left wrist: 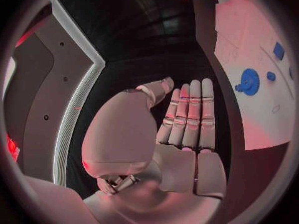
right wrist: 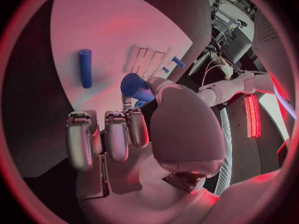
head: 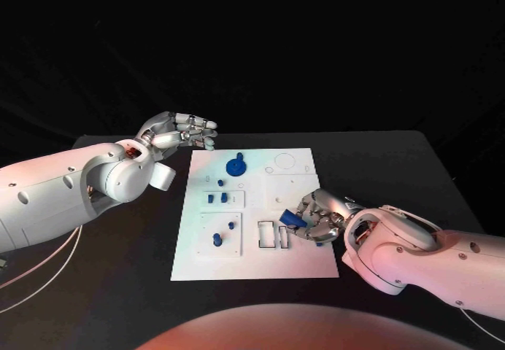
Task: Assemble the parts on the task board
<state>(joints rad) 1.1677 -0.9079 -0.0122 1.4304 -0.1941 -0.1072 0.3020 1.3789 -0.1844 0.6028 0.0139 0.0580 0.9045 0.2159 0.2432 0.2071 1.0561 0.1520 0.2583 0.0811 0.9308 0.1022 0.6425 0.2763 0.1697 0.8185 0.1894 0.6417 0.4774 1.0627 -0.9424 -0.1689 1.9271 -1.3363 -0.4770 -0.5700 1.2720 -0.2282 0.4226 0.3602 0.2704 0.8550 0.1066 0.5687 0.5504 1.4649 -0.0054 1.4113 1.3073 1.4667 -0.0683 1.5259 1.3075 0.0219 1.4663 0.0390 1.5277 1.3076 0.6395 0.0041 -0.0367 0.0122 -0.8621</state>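
Observation:
The white task board lies in the middle of the black table. My right hand hovers over the board's near right part and pinches a small blue part between thumb and a finger; the right wrist view shows that part at the thumb tip. A blue cylinder stands upright on the board beyond the fingers. My left hand is off the board's far left corner and holds nothing; its fingers lie straight side by side.
A blue round gear part stands on the board's far side, also the gear in the left wrist view. Small blue pieces and pegs sit along the left half. Rectangular slots lie just left of the right hand.

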